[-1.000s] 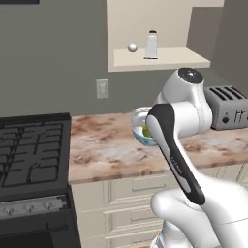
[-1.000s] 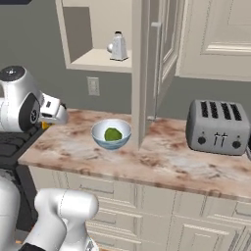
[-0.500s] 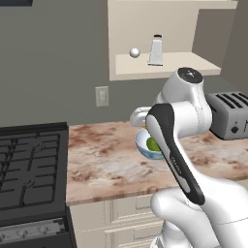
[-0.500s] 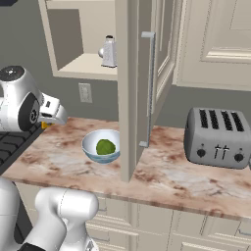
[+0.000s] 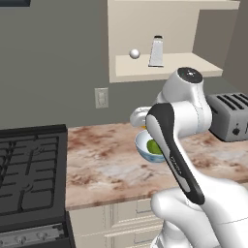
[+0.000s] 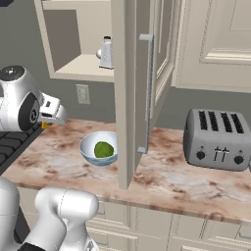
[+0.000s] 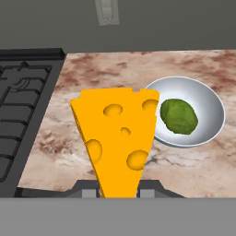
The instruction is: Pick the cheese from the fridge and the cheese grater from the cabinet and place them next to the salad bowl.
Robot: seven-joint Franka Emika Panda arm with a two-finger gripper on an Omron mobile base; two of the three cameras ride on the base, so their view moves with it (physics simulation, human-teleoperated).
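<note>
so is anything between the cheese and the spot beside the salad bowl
Nothing visible. The gripper holds the cheese above bare counter, with the salad bowl just beside it and no object between them.

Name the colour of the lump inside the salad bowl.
Green lump in the salad bowl, clearest in the hand view.

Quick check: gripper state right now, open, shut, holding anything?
Gripper: shut on the cheese, held over the counter beside the salad bowl.
</note>
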